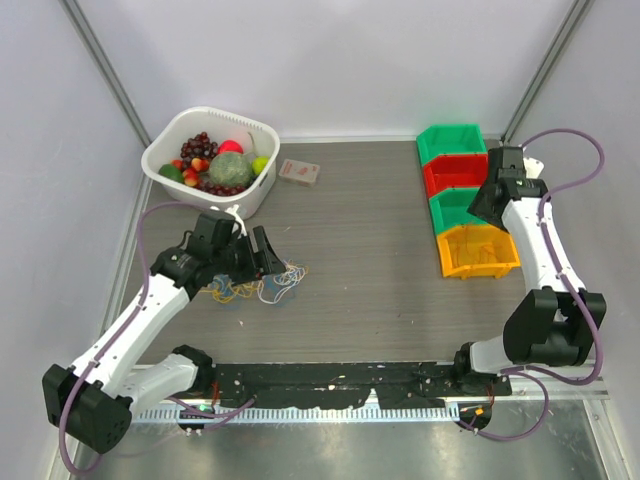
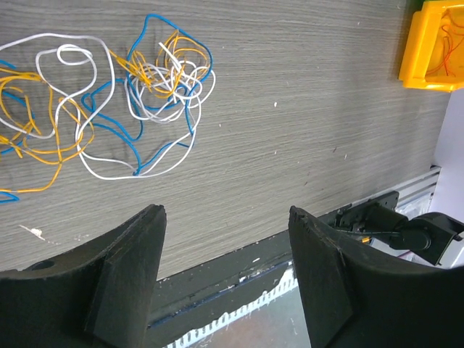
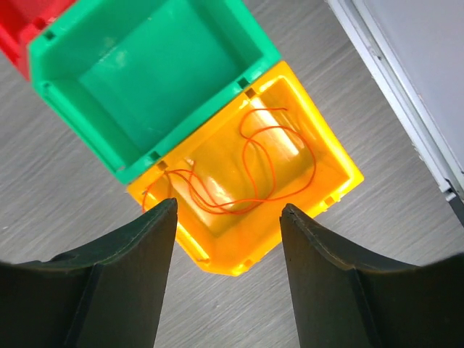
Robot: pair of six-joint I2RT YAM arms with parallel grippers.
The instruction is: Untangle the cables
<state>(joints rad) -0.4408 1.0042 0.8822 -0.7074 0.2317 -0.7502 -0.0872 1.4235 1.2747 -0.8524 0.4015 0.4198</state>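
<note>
Left, right jaws spread, empty. Cables [image 2: 170, 76]: tangled yellow, blue, white curls; red-orange cable [image 3: 232, 206] in yellow bin [image 3: 341, 170].

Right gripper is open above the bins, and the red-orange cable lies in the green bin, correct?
Not quite. The right gripper is open above the bins, but the red-orange cable lies in the yellow bin, not the green bin beside it. The right wrist view shows this.

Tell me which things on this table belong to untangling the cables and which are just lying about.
Job: cable tangle, yellow, blue and white; red-orange cable in the yellow bin.

Lying about: fruit basket; small box; red bin; green bins.
</note>
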